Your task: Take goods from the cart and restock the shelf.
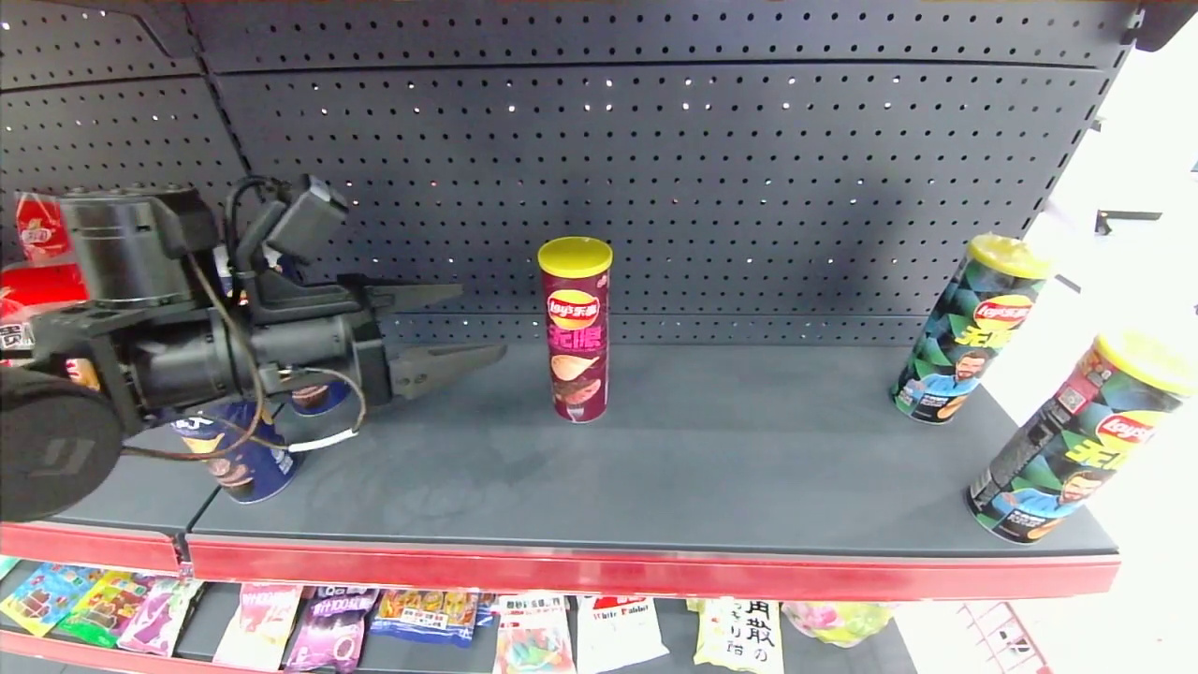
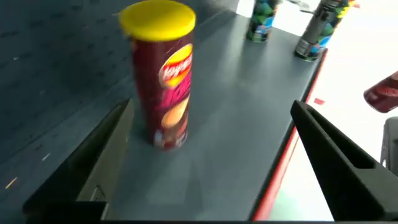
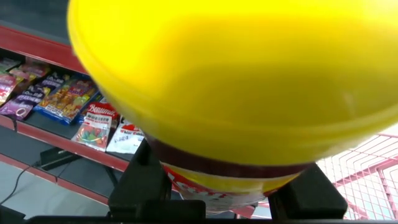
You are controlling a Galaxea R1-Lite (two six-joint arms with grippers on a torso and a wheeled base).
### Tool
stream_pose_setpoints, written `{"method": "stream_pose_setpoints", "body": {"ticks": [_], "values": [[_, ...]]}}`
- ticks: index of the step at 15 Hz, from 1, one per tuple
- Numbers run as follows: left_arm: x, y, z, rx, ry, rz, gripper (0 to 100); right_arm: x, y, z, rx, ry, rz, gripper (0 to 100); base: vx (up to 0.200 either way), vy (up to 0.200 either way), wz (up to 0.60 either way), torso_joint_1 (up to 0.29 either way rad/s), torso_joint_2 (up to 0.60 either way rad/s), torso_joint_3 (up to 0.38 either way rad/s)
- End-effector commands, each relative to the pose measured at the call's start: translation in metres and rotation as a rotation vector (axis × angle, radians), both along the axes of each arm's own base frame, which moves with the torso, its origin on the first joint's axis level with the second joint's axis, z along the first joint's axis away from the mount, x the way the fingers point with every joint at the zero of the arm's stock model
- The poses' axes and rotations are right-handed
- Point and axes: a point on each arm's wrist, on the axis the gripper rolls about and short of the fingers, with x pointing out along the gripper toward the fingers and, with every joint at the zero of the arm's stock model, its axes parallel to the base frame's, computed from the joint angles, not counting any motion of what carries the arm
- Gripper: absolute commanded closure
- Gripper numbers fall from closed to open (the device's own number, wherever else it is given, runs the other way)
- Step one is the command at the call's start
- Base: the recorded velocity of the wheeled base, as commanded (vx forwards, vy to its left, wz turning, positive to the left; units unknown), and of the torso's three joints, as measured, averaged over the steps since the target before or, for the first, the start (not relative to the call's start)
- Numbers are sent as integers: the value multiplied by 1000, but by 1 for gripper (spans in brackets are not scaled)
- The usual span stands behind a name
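Head view, grey shelf (image 1: pixel 749 468), red lip (image 1: pixel 655 571), pegboard back (image 1: pixel 749 187), one maroon can (image 1: pixel 575 328) upright

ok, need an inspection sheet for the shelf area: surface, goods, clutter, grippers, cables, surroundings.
Surface: shelf, dark grey with a red front edge, mostly bare.
Job's things: maroon can upright mid-shelf; green cans standing at the right end; blue can under the left arm; yellow-lidded can in the right gripper.
Clutter: nothing seen.
Grippers: left gripper open, beside the maroon can, not touching it; right gripper shut on the yellow-lidded can.
Cables: cable looped along the left arm.
Surroundings: pegboard behind; snack bags on the shelf below.
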Motion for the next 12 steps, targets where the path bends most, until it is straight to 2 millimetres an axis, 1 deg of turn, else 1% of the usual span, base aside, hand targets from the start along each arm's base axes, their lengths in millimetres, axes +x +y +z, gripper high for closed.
{"method": "stream_pose_setpoints", "body": {"ticks": [1, 3, 4, 5, 7, 10, 11, 12], "values": [[33, -21, -25, 14, 62, -57, 0, 0, 0, 0, -1, 1, 0, 100, 0, 0, 0, 0, 0, 0], [46, -25, -32, 27, 53, -57, 0, 0, 0, 0, -1, 1, 0, 100, 0, 0, 0, 0, 0, 0], [62, -22, -42, 67, 4, -51, 0, 0, 0, 0, -1, 2, 0, 100, 0, 0, 0, 0, 0, 0], [68, -21, -46, 78, -10, -50, 0, 0, 0, 0, -1, 1, 0, 100, 0, 0, 0, 0, 0, 0], [75, -23, -42, 72, -27, -53, 0, 0, 0, 0, -1, 2, -2, 100, 0, 0, 0, 0, 0, 0], [95, -27, -40, 60, -56, -56, 0, 0, 0, 0, -1, 2, -3, 100, 0, 0, 0, 0, 0, 0], [95, -27, -40, 60, -54, -56, 0, 0, 0, 0, -1, 4, -3, 100, 0, 0, 0, 0, 0, 0], [101, -31, -41, 49, -48, -67, 0, 1, 0, 0, -1, 6, -3, 100, 0, 0, 0, 0, 0, 0]]}}
